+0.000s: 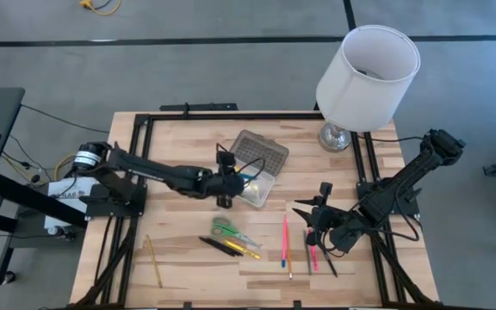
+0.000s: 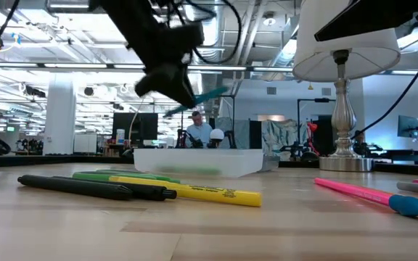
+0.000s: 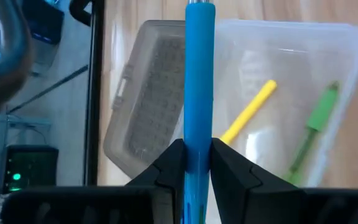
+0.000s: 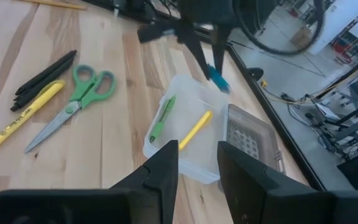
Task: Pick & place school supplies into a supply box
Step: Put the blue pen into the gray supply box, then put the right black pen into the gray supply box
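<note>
The supply box (image 1: 257, 182) is a clear case with its grey dotted lid (image 1: 261, 151) hinged open toward the far side. A yellow pen (image 3: 248, 112) and a green pen (image 3: 312, 127) lie inside it. My left gripper (image 1: 233, 183) hangs just left of and above the box, shut on a blue pen (image 3: 199, 81). My right gripper (image 1: 319, 217) waits open to the right of the box, nothing between its fingers (image 4: 166, 168). Green-handled scissors (image 1: 231, 230), black pens (image 1: 218, 246), a yellow marker (image 2: 194, 191) and a pink pen (image 1: 285, 241) lie on the table. My left gripper pinches the blue pen's barrel (image 3: 198, 158) between its two fingers (image 3: 232, 171). The fingers slant down from the table's left, and the pen runs on ahead past the fingertips. It hangs clear above the box (image 2: 207, 96), a little tilted.
A white-shaded lamp (image 1: 367, 73) stands at the table's far right corner. A pencil (image 1: 153, 258) lies near the left front; pink and dark pens (image 1: 314, 256) lie under my right gripper. A black frame (image 1: 136, 155) rims the table.
</note>
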Robot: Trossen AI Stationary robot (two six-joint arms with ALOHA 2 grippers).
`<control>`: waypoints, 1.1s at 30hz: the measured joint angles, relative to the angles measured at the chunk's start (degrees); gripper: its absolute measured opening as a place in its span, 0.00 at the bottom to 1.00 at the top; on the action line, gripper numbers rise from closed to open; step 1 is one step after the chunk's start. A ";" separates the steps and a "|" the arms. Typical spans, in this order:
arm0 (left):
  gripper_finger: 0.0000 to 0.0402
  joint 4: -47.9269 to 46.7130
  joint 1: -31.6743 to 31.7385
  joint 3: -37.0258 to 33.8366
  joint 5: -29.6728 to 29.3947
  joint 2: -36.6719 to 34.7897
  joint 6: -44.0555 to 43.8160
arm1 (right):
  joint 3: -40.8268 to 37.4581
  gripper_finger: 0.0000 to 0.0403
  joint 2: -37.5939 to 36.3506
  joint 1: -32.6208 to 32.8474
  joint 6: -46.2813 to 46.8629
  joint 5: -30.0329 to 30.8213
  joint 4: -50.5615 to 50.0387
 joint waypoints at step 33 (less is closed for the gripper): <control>0.32 -19.49 -1.12 3.39 0.44 6.40 -11.07 | 0.00 0.27 -0.02 -1.60 19.31 -13.08 -10.16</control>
